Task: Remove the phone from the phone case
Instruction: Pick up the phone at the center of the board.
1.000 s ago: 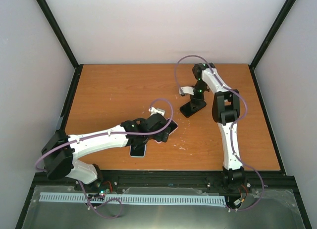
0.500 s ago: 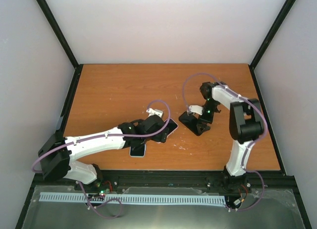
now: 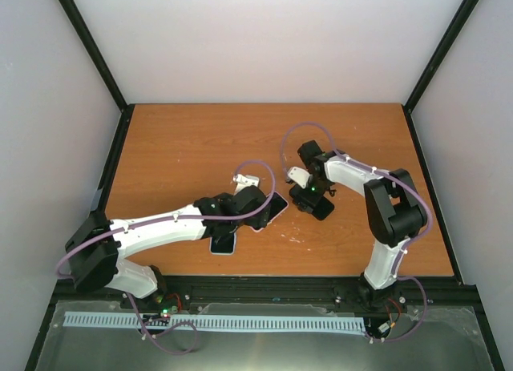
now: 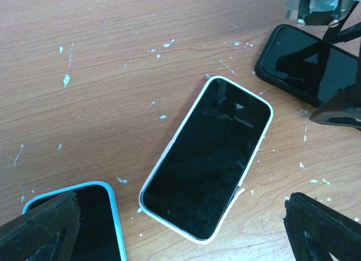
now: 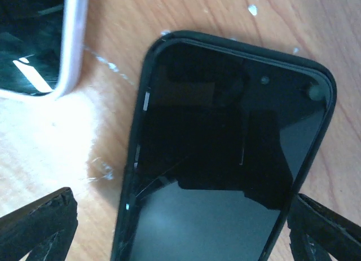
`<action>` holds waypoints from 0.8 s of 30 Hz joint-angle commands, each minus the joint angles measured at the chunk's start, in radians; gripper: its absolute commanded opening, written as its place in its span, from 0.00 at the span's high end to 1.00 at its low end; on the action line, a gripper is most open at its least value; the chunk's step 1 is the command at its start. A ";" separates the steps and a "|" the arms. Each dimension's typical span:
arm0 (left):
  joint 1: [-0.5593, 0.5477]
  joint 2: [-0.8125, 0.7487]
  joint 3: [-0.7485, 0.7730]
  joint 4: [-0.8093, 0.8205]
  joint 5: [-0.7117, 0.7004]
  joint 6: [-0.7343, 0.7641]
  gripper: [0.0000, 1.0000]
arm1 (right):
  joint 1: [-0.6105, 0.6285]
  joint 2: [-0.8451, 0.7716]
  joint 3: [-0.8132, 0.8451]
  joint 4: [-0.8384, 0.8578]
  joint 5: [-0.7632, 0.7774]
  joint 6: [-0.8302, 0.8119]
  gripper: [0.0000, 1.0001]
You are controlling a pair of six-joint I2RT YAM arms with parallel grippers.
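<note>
A phone in a white case [image 4: 207, 159] lies face up on the wooden table; it also shows in the top view [image 3: 275, 207]. My left gripper [image 4: 180, 219] is open well above its near end, with the fingers [image 4: 39, 230] wide on either side; it also shows from above [image 3: 260, 213]. A phone in a black case [image 5: 225, 159] lies to the right [image 3: 319, 205]. My right gripper [image 5: 181, 216] is open and straddles it, close above; from above it is over that phone [image 3: 309, 196].
A phone in a blue case [image 4: 84, 224] lies to the left of the white-cased one, near the front edge [image 3: 223, 243]. The white case's corner [image 5: 67, 52] is close to the black-cased phone. White flecks are scattered on the table [image 3: 184, 147].
My right gripper swung from the back of the table forward, staying low over the black-cased phone. My left arm barely moved.
</note>
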 commanded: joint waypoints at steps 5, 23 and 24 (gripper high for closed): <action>0.005 -0.007 0.043 -0.009 -0.028 -0.050 0.00 | 0.000 0.043 0.007 0.044 0.092 0.097 0.00; 0.005 0.023 0.090 0.026 -0.028 0.006 0.01 | -0.001 0.053 -0.055 -0.053 0.027 0.116 0.19; 0.005 0.022 0.092 0.025 -0.023 -0.001 0.01 | -0.001 0.060 -0.052 -0.059 0.022 0.115 0.23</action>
